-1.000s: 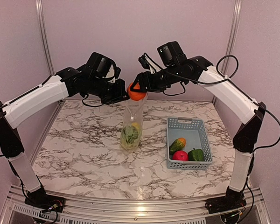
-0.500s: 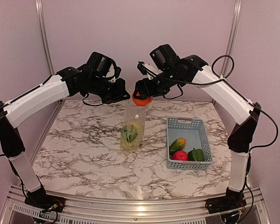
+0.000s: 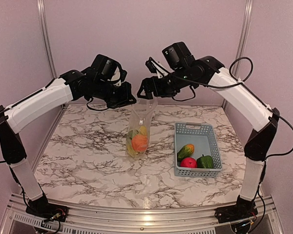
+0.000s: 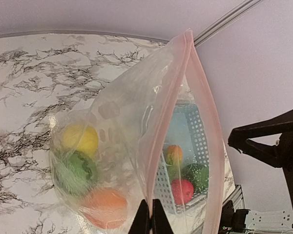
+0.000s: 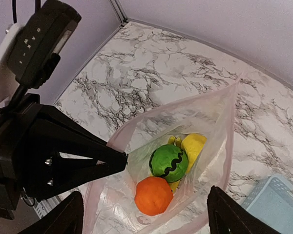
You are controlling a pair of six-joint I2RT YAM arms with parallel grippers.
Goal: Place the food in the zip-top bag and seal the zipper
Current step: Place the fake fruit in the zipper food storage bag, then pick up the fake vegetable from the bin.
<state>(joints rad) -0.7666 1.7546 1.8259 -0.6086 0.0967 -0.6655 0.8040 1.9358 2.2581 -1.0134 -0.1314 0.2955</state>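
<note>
Left gripper point(image 4: 147, 215): jaws pinched tight on the zipper point(image 4: 165, 122), the pinkish strip along the mouth of the zip-top bag point(image 3: 139, 117). The bag hangs upright from this grip, above the marble table point(image 3: 88, 165). Its lower end is down at the tabletop; contact cannot be confirmed.

Right gripper point(image 3: 144, 92): spread wide and holding nothing, directly over the bag mouth. In the right wrist view its fingers point(image 5: 71, 214) stand on either side of the opening and touch neither lip.

Bag mouth: open. The two zipper strips are parted, except at the corner the left gripper pinches.

Bag contents, all at the bottom:
- orange point(image 5: 153, 195), nearest the mouth, lying against the others
- green toy watermelon, just beside the orange
- yellow toy fruit point(image 5: 193, 144), beyond and partly under the watermelon; its exact type is not clear

Grey-blue basket point(image 3: 193, 126): on the table to the right of the bag, near it but apart. Its near end holds a green-orange mango point(image 3: 185, 151), a red apple point(image 3: 188, 162) and a dark green pepper point(image 3: 205, 161), packed together.
</note>
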